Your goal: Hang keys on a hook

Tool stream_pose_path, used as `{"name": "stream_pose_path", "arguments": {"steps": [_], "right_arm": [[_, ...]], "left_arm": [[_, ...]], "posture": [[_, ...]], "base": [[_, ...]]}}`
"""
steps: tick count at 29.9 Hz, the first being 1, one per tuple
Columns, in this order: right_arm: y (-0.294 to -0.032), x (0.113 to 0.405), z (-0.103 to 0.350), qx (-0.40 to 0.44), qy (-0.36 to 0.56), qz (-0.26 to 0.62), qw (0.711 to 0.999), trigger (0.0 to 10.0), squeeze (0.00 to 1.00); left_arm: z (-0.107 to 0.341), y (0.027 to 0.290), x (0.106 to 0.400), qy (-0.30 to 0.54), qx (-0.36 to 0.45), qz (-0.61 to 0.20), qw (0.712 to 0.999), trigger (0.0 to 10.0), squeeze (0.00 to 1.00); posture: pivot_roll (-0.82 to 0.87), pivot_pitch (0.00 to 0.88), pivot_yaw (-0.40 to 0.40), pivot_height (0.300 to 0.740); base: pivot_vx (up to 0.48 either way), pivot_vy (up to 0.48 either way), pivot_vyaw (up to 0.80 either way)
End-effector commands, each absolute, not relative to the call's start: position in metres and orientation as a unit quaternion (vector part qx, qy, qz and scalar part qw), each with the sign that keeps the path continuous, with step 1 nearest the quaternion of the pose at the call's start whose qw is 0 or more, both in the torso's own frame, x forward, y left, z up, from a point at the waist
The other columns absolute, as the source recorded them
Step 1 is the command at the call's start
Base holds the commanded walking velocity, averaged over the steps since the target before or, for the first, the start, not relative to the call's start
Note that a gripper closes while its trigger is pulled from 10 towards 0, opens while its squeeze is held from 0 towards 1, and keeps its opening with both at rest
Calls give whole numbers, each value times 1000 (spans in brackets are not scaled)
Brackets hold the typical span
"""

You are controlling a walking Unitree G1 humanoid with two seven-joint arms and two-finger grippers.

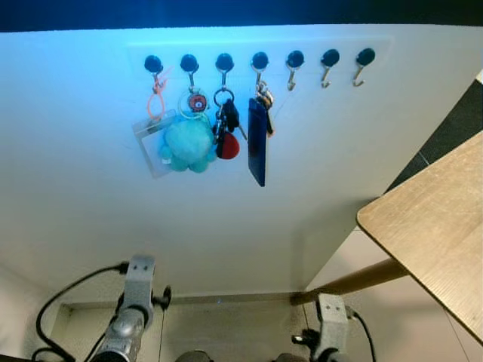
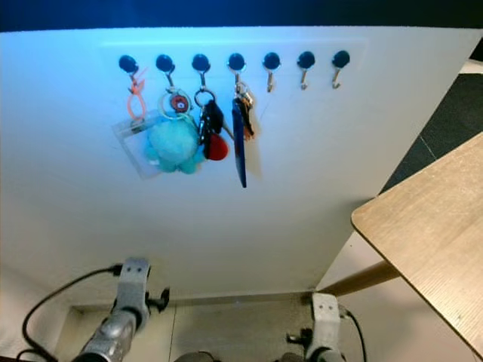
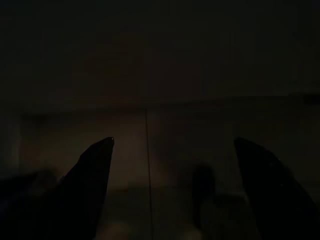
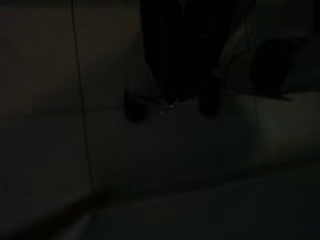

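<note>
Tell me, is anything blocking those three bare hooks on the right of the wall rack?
Nothing visible does. The three bare hooks hang free on the white wall, apart from the loaded ones with the blue plush toy and dark tag. The wooden table sits lower, off to the right.

White wall [image 1: 90, 204] — four hooks [image 1: 205, 62] carry key bunches [image 1: 226, 124]

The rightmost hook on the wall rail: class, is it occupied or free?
Free. The rightmost hook hangs bare, as do the two beside it; the teal plush keychain and other key bunches hang from the four left hooks.
</note>
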State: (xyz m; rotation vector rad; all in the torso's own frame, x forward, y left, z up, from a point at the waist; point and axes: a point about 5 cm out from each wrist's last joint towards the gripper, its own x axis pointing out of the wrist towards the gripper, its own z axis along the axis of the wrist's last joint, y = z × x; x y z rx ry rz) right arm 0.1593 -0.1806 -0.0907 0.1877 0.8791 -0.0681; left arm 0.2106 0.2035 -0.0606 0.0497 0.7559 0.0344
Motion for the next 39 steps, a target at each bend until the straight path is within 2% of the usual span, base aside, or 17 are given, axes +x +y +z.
{"name": "stream_pose_path", "arguments": {"steps": [1,25,39], "right_arm": [[-183,152,-94,99,434,-53,894,10000,0],[-177,154,-94,87,433,-42,896,10000,0],[-176,153,-94,87,433,-40,896,10000,0]], "left_arm": [[-62,209,206,377,27,23,926,10000,0],[-62,208,209,370,26,13,928,10000,0],[-59,201,214,359,27,-3,933,10000,0]], "posture": [[49,52,-3,740],[66,58,-7,740],[67,64,-1,740]], "base": [[0,0,0],[0,0,0],[-334,0,0]]}}
